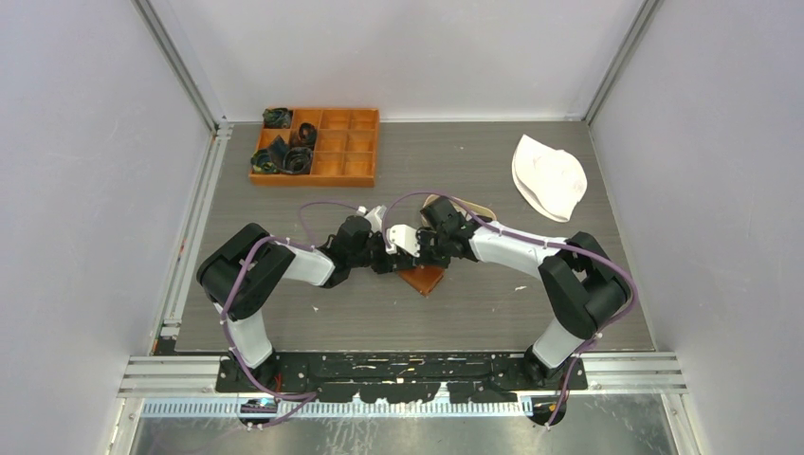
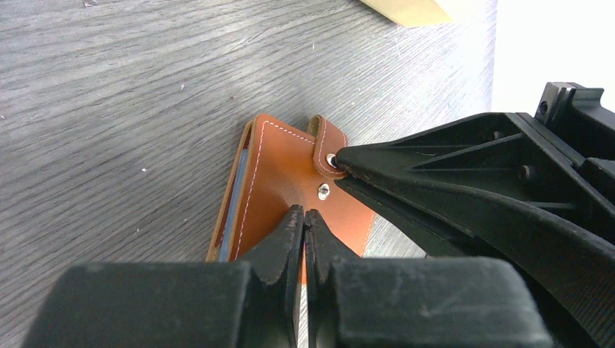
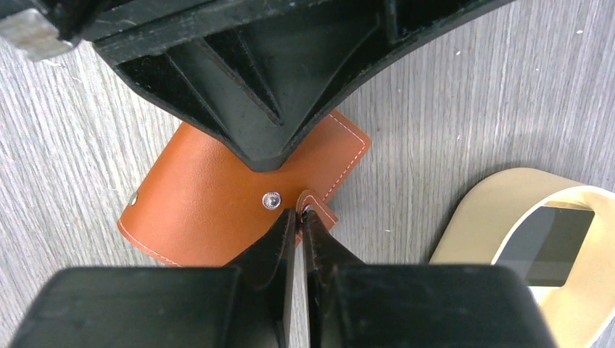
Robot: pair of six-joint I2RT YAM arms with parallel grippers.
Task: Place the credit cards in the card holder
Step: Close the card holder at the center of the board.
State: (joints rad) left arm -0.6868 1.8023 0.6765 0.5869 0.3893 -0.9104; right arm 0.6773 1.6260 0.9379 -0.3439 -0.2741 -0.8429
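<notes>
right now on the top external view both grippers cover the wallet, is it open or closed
observer: Folded shut but unsnapped. The right gripper pinches the snap tab of the card holder, lifted off its stud.
operator: and the left one
observer: The left gripper has its fingers together, tips pressing on the cover just below the stud.
operator: any card in it yet
observer: It looks so. A grey-blue card edge shows inside the fold on the left wrist view.

The card holder [image 1: 424, 278] lies on the table [image 1: 493, 313], tray [image 3: 471, 210] just behind it, compartment box [image 1: 316, 145] at back left.
</notes>
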